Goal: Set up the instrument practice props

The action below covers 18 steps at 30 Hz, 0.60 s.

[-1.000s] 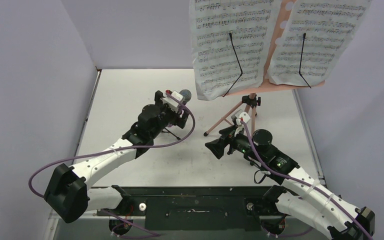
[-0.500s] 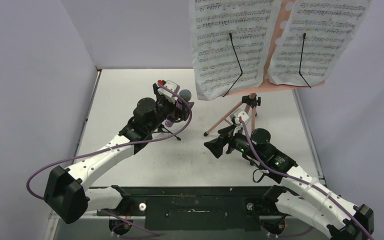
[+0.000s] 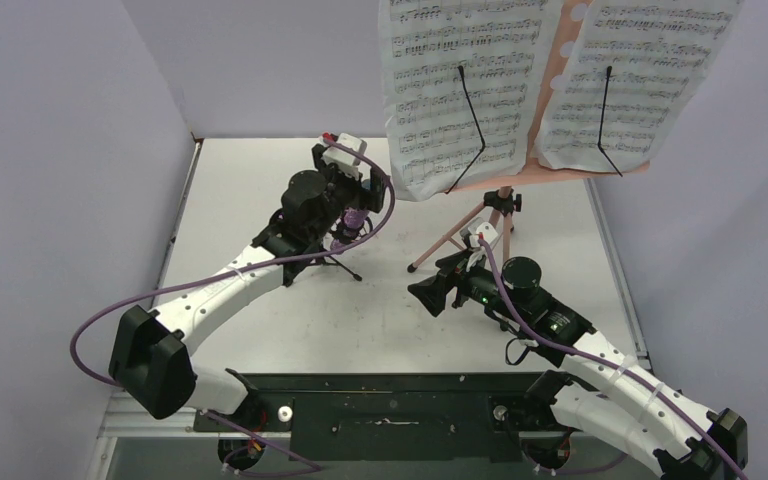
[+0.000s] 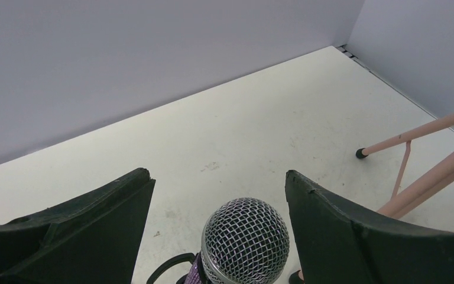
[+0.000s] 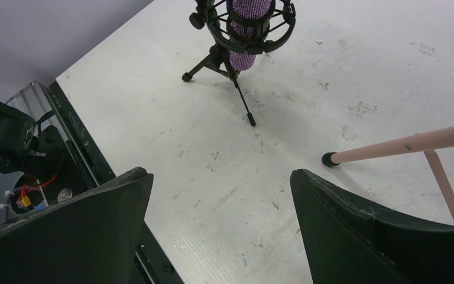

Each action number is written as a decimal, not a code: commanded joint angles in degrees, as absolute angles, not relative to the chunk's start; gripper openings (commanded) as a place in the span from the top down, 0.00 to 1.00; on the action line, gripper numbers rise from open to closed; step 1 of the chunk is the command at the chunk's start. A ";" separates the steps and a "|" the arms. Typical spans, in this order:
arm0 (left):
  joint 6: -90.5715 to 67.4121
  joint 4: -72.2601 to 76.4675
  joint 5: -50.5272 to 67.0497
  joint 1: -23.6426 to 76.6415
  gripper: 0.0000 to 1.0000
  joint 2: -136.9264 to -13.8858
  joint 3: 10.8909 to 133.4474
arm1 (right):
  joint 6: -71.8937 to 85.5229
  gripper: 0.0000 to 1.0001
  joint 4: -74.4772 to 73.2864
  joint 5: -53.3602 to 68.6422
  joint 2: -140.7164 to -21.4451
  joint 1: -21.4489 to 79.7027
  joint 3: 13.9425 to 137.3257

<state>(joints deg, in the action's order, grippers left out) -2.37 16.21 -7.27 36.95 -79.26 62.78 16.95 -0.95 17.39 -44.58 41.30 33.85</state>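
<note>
The glittery purple microphone (image 3: pixel 348 219) stands upright in the ring clip of the small black tripod mic stand (image 3: pixel 337 260). Its grey mesh head (image 4: pixel 245 241) lies between the wide-open jaws of my left gripper (image 4: pixel 219 177), with a gap on each side. The left gripper (image 3: pixel 352 195) hovers right above it. The right wrist view shows the microphone (image 5: pixel 249 15) clipped in the mic stand (image 5: pixel 236 89). My right gripper (image 3: pixel 425 297) is open and empty over bare table. The pink music stand (image 3: pixel 552 60) holds white sheet-music pages (image 3: pixel 460 90) at the far right.
The music stand's pink tripod legs (image 3: pixel 450 232) spread between the two grippers, and one foot (image 5: pixel 329 158) rests just ahead of the right gripper. Grey walls close the table on the left, back and right. The black base rail (image 3: pixel 380 400) runs along the near edge.
My left gripper has moved farther back and turned over the microphone, which has stayed upright in the mic stand. The right arm has not moved.
</note>
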 commanded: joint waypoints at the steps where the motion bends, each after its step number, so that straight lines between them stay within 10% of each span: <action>1: -2.28 14.07 -10.36 36.47 0.21 -79.21 64.72 | 16.61 0.10 1.96 17.49 -44.00 41.35 35.30; 18: -3.90 13.53 -12.56 36.47 0.20 -75.50 60.17 | 17.23 0.10 3.59 18.72 -45.34 41.30 35.13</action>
